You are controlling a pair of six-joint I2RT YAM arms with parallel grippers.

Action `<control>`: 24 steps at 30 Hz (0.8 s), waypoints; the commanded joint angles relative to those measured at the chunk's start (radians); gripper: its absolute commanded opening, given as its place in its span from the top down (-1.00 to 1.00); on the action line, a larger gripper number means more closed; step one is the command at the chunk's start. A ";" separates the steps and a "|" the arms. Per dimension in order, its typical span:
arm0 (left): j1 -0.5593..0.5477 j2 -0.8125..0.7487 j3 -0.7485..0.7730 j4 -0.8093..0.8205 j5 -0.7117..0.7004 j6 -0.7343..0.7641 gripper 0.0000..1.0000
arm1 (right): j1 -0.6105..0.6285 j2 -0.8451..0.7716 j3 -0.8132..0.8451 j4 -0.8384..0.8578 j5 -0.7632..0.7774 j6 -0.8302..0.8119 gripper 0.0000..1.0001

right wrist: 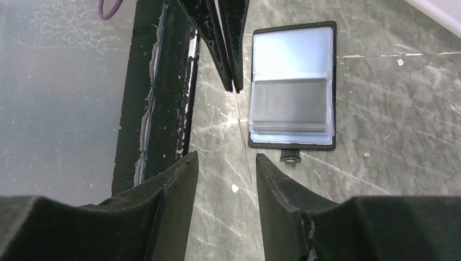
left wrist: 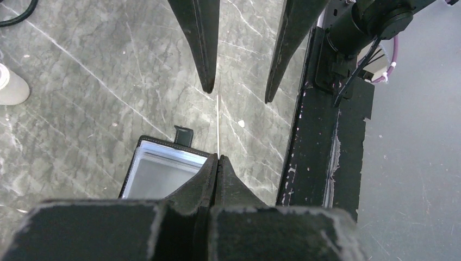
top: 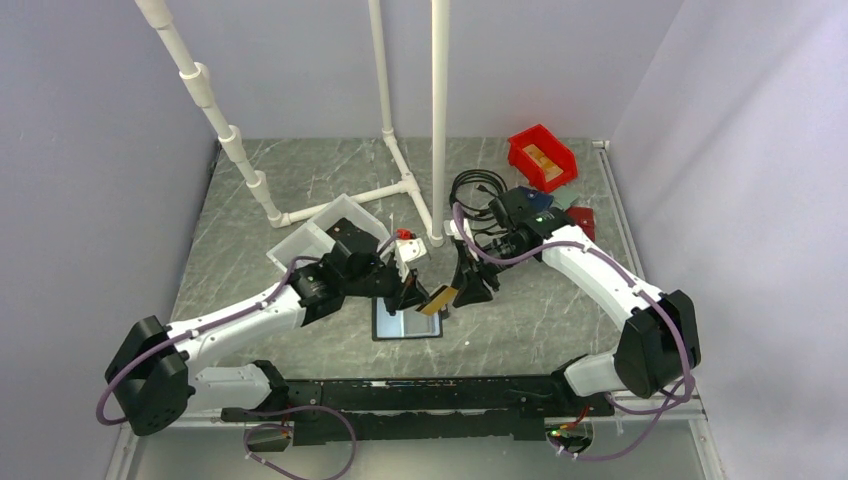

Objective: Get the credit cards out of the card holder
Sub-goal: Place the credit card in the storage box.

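Credit card point(top: 437, 299) edge-on in left fingers point(left wrist: 204, 179), right fingers point(right wrist: 174, 185) spread beside

Gold-tan credit card point(top: 437, 300); black card holder point(right wrist: 292, 87); grey veined table point(top: 540, 310).

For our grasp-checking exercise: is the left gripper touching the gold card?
Touching. Left wrist view: the left gripper is shut on the gold card, seen edge-on.

No legible text, label, brand, number or sign in any view. Faces of the card holder point(right wrist: 292, 87) and gold-tan card point(top: 433, 300) show no readable print.
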 commanded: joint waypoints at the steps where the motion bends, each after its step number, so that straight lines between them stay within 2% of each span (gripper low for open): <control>1: -0.006 0.015 0.044 0.049 0.040 0.027 1.00 | 0.026 -0.004 -0.019 0.082 -0.023 0.039 0.14; 3: -0.006 0.013 0.041 0.059 0.040 0.022 1.00 | 0.033 -0.003 -0.019 0.088 -0.018 0.042 0.32; 7: -0.007 -0.002 0.027 0.079 0.008 0.006 1.00 | 0.038 0.003 -0.009 0.063 -0.027 0.010 1.00; 9: -0.007 -0.013 0.015 0.085 -0.032 -0.020 1.00 | 0.039 0.001 -0.007 0.052 -0.026 -0.001 1.00; 10: -0.007 -0.018 0.012 0.087 -0.059 -0.037 0.92 | 0.038 -0.002 -0.005 0.048 -0.023 -0.004 1.00; 12: -0.006 -0.025 0.006 0.090 -0.116 -0.106 0.43 | 0.038 -0.003 0.008 0.035 -0.002 -0.001 1.00; 15: -0.004 -0.045 0.000 0.074 -0.208 -0.234 -0.17 | 0.036 0.015 0.048 -0.033 0.028 -0.041 1.00; 19: 0.001 -0.112 -0.071 0.158 -0.273 -0.425 -0.46 | 0.027 0.005 0.056 -0.066 0.050 -0.083 1.00; 22: 0.004 -0.185 -0.146 0.207 -0.362 -0.632 -0.92 | 0.020 -0.022 0.042 -0.030 0.089 -0.057 1.00; 24: 0.006 -0.241 -0.207 0.263 -0.411 -0.767 -0.99 | 0.012 -0.032 0.034 -0.005 0.117 -0.034 1.00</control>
